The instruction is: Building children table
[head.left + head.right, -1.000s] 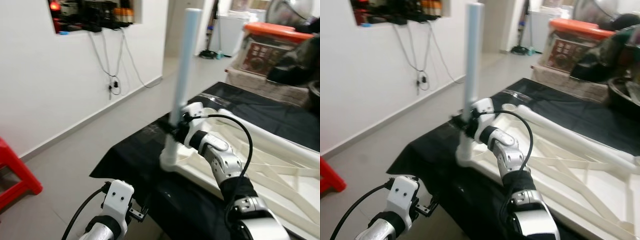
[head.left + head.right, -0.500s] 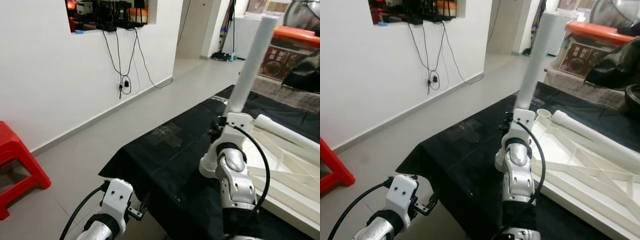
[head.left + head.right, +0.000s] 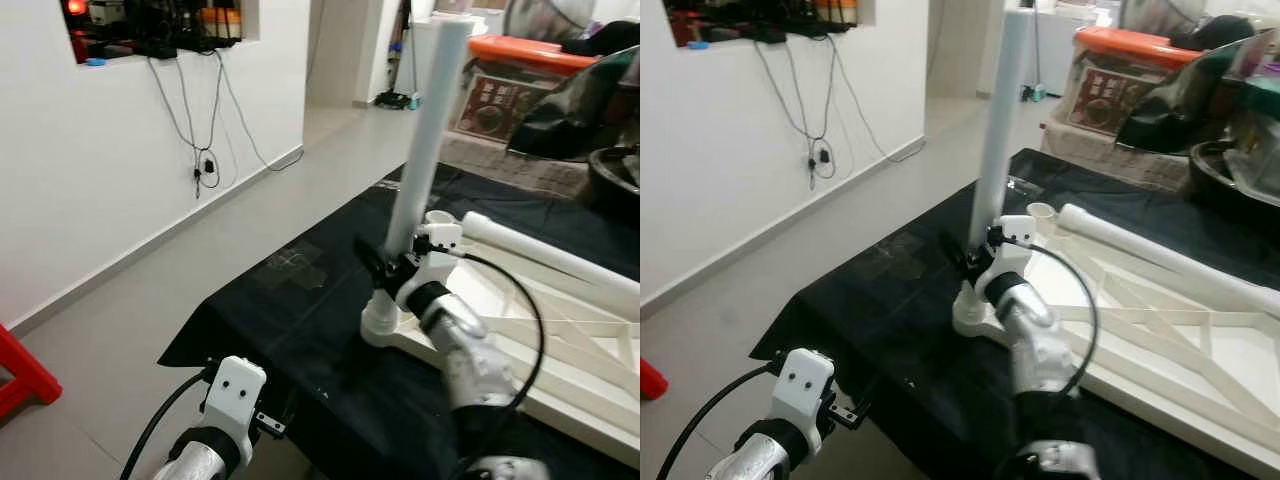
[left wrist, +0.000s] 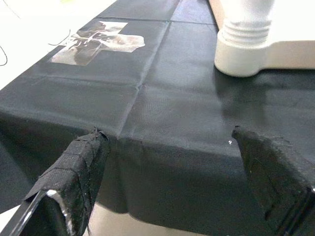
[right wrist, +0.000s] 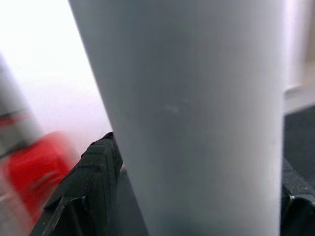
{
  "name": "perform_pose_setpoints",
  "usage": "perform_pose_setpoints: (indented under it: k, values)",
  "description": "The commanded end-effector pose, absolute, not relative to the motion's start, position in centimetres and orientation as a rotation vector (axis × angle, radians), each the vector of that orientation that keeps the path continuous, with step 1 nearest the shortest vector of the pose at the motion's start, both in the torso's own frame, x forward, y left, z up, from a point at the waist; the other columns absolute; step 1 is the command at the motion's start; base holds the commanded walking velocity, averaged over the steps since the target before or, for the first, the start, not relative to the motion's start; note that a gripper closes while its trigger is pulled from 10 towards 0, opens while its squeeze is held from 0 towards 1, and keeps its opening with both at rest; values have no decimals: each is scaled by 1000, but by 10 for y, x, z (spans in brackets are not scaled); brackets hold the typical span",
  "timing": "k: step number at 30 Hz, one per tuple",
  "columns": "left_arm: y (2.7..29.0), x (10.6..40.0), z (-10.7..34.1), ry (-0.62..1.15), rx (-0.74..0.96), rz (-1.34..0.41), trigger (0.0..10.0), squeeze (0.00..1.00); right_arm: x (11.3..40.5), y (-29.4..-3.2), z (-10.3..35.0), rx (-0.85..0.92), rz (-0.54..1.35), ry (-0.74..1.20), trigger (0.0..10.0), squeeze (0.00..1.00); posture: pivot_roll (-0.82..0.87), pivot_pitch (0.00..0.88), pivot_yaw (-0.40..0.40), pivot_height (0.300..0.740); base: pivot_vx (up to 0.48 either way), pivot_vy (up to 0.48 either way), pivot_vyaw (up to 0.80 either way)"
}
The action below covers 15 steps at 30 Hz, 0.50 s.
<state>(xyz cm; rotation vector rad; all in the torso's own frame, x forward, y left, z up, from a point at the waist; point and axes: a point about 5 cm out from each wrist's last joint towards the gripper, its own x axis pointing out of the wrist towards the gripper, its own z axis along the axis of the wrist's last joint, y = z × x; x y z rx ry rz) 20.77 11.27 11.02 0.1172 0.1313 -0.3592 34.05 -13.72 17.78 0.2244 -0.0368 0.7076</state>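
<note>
Your right gripper (image 3: 385, 268) is clamped around the white table leg (image 3: 425, 130), low on the tube, just above where it meets the corner socket (image 3: 380, 322) of the white tabletop frame (image 3: 560, 340). In the right wrist view the leg (image 5: 197, 113) sits between both black fingers (image 5: 93, 172). The leg stands nearly upright, leaning slightly to the right at its top. The frame lies flat on the black cloth (image 3: 290, 300), with another white leg (image 3: 545, 250) lying across its far side. Your left gripper (image 4: 182, 182) hangs low at the near edge of the cloth, fingers spread wide and holding nothing, with the socket (image 4: 243, 46) just beyond. A white wall (image 3: 100, 180) runs along the left.
</note>
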Motion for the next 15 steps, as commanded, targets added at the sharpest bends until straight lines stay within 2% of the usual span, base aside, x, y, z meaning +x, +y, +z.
perform_pose_setpoints:
  k: [1,2,3,4,6,14,15]
  values:
    - [113,207,106,145,108,-359,10000,0,338,-120,175,221,924,24,10000,0,231,0,-91,740,0,0,0]
    - [113,207,106,145,105,-359,10000,0,341,-117,174,163,1025,78,10000,0,222,0,-90,740,0,0,0]
    - [113,207,106,145,105,-359,10000,0,341,-117,174,163,1025,78,10000,0,222,0,-90,740,0,0,0]
    - [112,207,106,144,104,-362,10000,0,344,-111,173,84,1121,111,10000,0,235,0,-94,740,0,0,0]
    - [112,207,106,144,104,-364,10000,0,346,-107,172,28,1177,129,10000,0,239,0,-97,740,0,0,0]
    - [113,203,106,145,106,-352,10000,0,349,-86,187,45,1429,118,10000,0,268,0,-117,740,0,0,0]
    - [112,203,106,146,106,-351,10000,0,348,-83,190,59,1475,104,8902,0,264,0,-112,740,0,0,0]
